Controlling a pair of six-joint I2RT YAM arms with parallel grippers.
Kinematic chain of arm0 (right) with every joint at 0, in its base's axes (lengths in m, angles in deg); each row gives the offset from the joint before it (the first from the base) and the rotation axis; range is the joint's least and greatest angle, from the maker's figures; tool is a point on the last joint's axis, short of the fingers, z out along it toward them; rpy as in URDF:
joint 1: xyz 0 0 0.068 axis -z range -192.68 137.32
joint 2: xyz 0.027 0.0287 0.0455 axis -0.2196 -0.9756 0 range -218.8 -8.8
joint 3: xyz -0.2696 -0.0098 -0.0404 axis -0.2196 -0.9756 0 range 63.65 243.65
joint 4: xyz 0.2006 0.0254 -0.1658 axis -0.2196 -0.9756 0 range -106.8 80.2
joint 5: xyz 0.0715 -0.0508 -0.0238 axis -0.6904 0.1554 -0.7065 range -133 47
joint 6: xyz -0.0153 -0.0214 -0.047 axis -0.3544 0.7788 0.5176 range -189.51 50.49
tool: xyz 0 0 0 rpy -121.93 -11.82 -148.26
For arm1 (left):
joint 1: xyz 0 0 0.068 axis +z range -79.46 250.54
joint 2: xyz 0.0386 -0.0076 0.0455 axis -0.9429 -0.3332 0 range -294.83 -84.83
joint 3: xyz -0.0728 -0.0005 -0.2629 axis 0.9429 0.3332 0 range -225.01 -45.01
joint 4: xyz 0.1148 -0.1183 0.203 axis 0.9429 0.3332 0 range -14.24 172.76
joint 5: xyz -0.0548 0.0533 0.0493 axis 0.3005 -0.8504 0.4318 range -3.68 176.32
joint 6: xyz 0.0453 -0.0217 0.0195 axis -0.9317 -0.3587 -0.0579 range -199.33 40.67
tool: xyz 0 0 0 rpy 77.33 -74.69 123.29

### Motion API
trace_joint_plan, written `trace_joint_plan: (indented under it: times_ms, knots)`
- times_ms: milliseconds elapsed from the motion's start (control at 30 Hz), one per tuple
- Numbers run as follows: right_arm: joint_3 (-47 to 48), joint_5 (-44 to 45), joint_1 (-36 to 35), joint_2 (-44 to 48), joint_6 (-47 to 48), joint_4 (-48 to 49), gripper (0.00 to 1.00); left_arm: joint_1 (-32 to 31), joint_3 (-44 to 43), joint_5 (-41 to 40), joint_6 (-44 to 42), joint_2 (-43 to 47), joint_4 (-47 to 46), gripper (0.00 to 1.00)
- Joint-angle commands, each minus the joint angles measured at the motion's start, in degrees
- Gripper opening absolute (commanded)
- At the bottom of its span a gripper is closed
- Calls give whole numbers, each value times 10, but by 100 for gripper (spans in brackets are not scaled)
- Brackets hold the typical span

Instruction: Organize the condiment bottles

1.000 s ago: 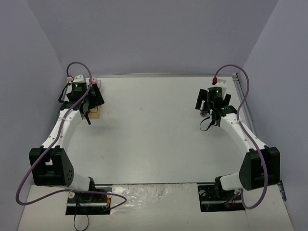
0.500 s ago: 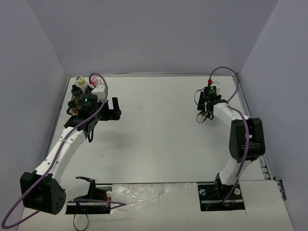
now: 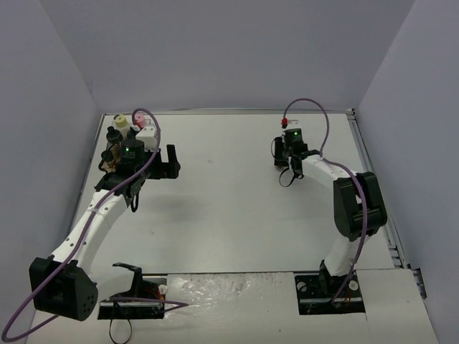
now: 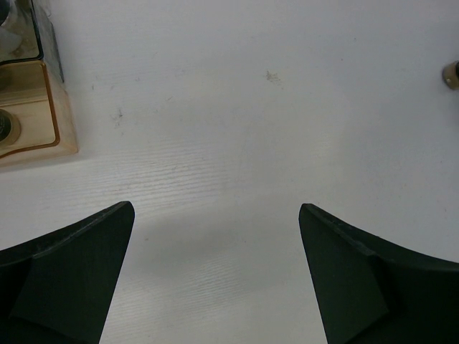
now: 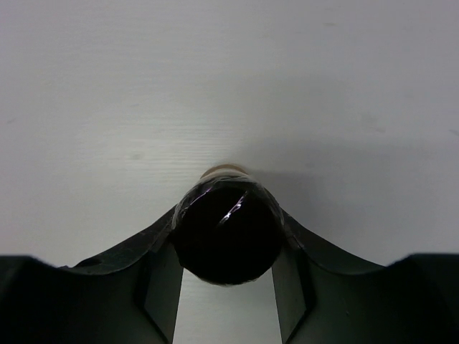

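White table [image 3: 229,208], grey walls, little else to distract me. Far left, the rack [image 4: 56,107] sits in the back corner with several jars [image 3: 115,135] standing in it, yellow and pink caps among them. Just to its right, the left gripper [image 4: 216,208] hangs over bare table, jaws spread wide, holding nothing. Across on the right, the right gripper [image 5: 228,215] is clamped tight round a black-capped jar [image 5: 226,236], well apart from the rack. My worry is the carry. The hold looks high on the jar, so it may swing or slip on a fast crossing. On the way in I could also strike the left arm beside the rack, or knock neighbouring jars.
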Motion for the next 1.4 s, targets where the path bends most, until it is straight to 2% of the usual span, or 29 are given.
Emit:
trace_joint_plan:
  times_ms: [0, 233, 467, 633, 700, 767, 833, 1033, 1200, 1367]
  knots:
    - [45, -62, -136, 10, 20, 25, 9, 0, -22, 9, 0, 11, -37, 97]
    - [171, -51, -275, -66, 37, -38, 10, 1, -20, -9, -3, 12, -36, 97]
    - [228, -21, -328, -122, 36, -77, 12, 2, -20, -14, -2, 8, -35, 97]
    - [236, 6, -344, -137, 37, -87, 14, 3, -21, -25, 0, 8, -30, 97]
    - [237, 9, -346, -140, 38, -87, 17, 3, -21, -27, 0, 9, -30, 97]
    - [239, 9, -347, -142, 39, -87, 26, 4, -20, -28, 0, 9, -30, 97]
    - [238, 10, -348, -141, 39, -92, 41, 4, -20, -29, 0, 8, -31, 97]
    - [239, 8, -353, -128, 32, -107, 75, 4, -18, -26, 3, 4, -36, 97]
    - [221, 0, -355, -96, 17, -108, 87, 4, -15, -14, 7, 0, -42, 97]
    - [154, 24, -354, 12, 11, -127, 97, 1, -8, 42, 23, -12, -72, 97]
